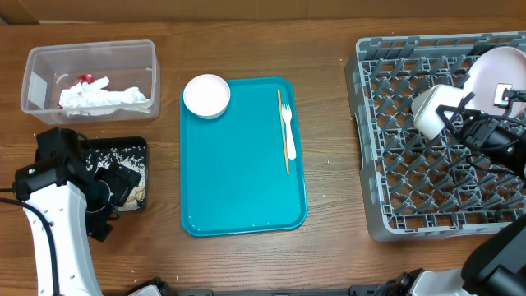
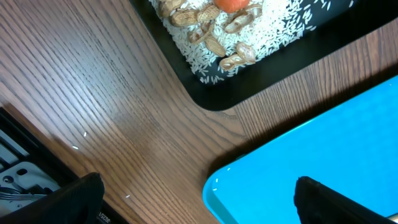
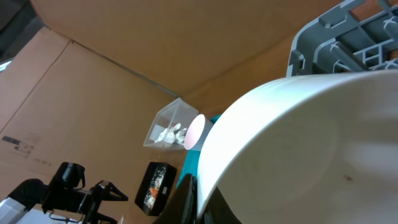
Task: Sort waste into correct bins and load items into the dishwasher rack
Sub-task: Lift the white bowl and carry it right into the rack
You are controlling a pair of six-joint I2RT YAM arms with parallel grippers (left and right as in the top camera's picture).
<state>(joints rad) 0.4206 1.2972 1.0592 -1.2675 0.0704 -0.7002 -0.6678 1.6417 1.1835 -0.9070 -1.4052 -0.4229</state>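
Jaws of the right gripper (image 1: 450,115) are clamping one bowl (image 1: 429,111); the left gripper's (image 1: 115,185) are gaping, nothing sitting between them.

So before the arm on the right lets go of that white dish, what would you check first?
1. Right gripper shut firmly on the small round white bowl: ok.
2. Bowl over the large grey plastic lattice rack, not the table: ok.
3. Bowl clear of the large flat white plate standing in the rack: cannot tell, they look close.
4. Pegs beneath the bowl free: cannot tell, hidden.
5. Left gripper open, empty and far from the rack: ok.
6. All dishes loaded: not ok, a second small white bowl sits on the teal plastic tray.
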